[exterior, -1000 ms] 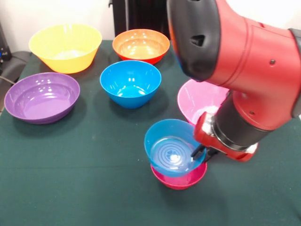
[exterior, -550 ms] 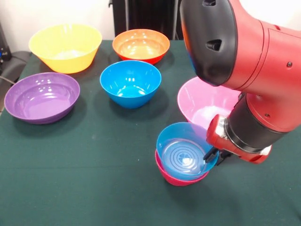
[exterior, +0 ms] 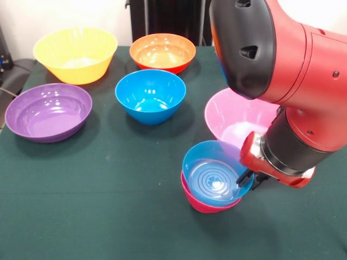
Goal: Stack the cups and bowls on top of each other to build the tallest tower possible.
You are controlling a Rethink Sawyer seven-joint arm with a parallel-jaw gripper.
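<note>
You are looking at the tool sitting at the right rim of the small blue bowl, one dark finger reaching inside it; it is pinching the rim. That bowl is nesting in the small magenta-red bowl, just below the tool on the green counter. The pink bowl is lying just behind the tool, partly under the red arm. Farther back and to the left, the medium blue bowl and purple bowl are standing apart, with the orange-red bowl and yellow bowl farthest.
</note>
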